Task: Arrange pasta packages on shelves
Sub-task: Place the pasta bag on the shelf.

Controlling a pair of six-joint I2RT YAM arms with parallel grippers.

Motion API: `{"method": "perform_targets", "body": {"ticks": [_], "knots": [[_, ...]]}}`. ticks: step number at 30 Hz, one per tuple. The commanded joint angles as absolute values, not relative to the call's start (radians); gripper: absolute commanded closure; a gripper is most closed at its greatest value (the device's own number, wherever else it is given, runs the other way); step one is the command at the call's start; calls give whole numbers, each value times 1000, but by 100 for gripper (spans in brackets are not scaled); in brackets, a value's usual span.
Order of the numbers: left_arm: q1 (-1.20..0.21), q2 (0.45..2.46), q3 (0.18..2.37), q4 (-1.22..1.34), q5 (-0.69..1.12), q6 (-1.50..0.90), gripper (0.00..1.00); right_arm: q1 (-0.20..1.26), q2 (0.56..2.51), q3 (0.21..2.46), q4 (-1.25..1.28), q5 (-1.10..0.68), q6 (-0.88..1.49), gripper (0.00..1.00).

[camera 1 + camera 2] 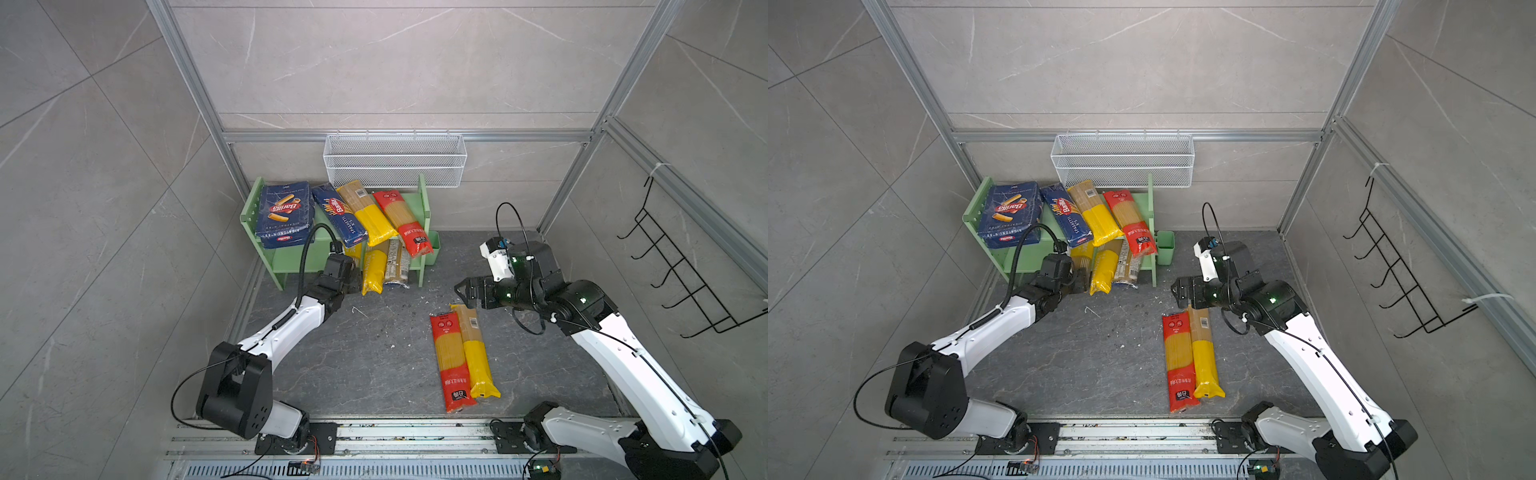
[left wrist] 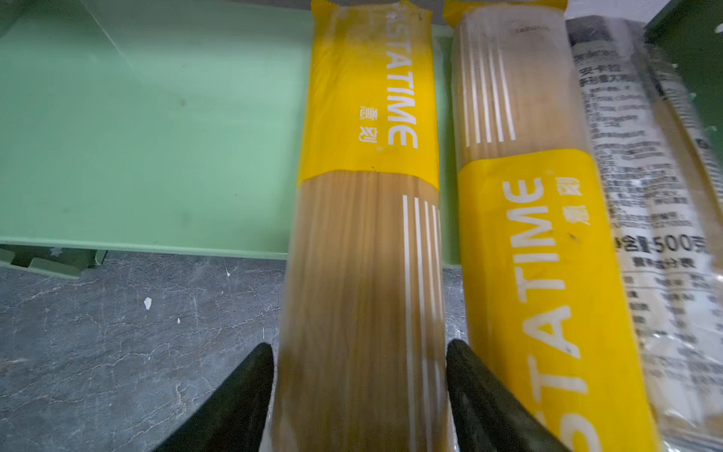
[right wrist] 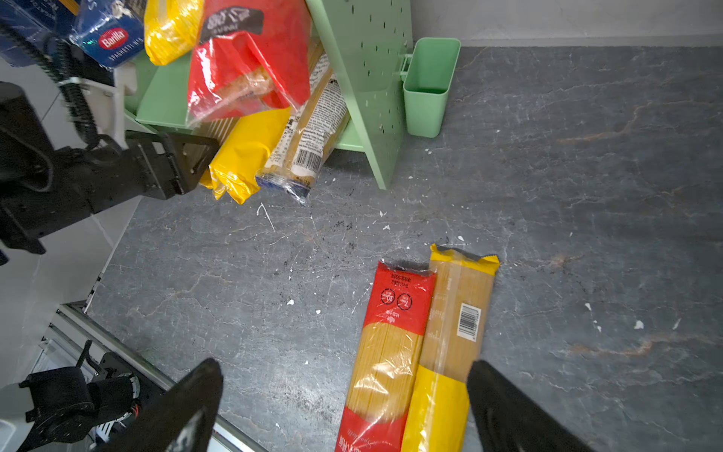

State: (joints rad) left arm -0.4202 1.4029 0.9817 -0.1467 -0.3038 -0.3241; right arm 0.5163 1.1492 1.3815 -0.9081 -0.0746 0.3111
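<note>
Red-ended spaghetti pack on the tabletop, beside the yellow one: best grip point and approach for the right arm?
Grip the red-ended pack across its narrow width at the clear middle, straight down with the open right end effector. It lies flat and long, so mid-length should balance. The yellow-ended pack touches one long side, so one jaw probably must wedge into that seam.

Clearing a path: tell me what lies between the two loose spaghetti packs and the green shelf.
Only bare dark tabletop with white crumbs, clearest in the right wrist view; in both top views the open right gripper hangs over it near the packs.
</note>
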Motion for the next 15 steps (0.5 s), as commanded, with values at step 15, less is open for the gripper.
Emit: {"method": "perform_targets", "body": {"ticks": [15], "knots": [[-793,988,836,-482,-614,-527,19,804,1062,951,-843,94,593,0]]}}
